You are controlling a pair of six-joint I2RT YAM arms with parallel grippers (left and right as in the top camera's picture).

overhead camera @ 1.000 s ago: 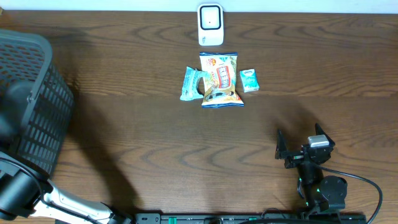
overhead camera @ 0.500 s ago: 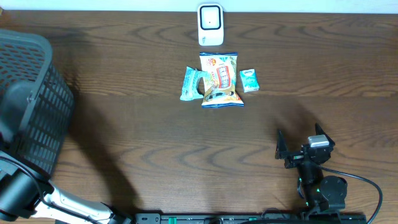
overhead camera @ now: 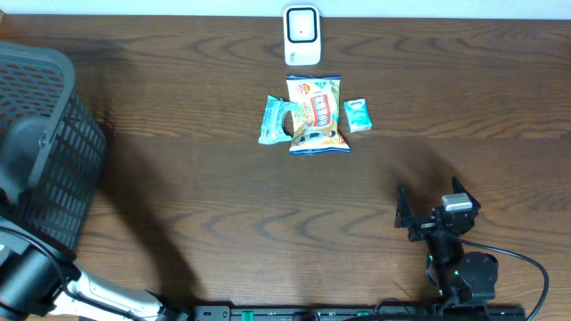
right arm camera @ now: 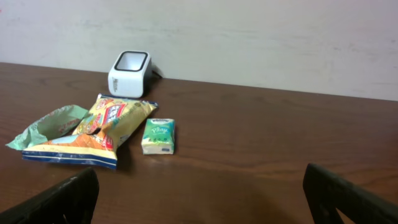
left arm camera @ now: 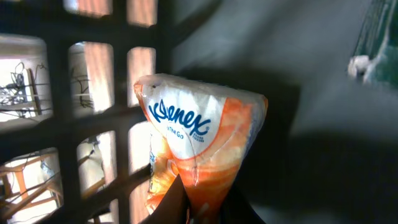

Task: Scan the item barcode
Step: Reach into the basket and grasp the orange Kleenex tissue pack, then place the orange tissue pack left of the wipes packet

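Dark wood surface (overhead camera: pixel 223 205), scanner (overhead camera: pixel 302 36) at its far edge. Inside the basket (overhead camera: pixel 45 134) the left tool (left arm camera: pixel 202 208) pinches a Kleenex pack (left arm camera: pixel 199 137); right tool (right arm camera: pixel 205 199) spread. Looks like pickup; next, lift it out and present it to the scanner.

A wide bare stretch of the dark wooden surface (overhead camera: pixel 268 223) is left open between the right gripper (overhead camera: pixel 430 207) and the items at the far side. There the scanner (overhead camera: pixel 302 36) is fronted by a snack bag (overhead camera: pixel 316 114), closely flanked by a teal packet (overhead camera: pixel 275 119) and a small green pack (overhead camera: pixel 358 115). The left edge is blocked by a tall grey basket (overhead camera: pixel 53 152), whose lattice wall is seen close behind the tissue pack (left arm camera: pixel 199 137) pinched in the left gripper (left arm camera: pixel 205 208).
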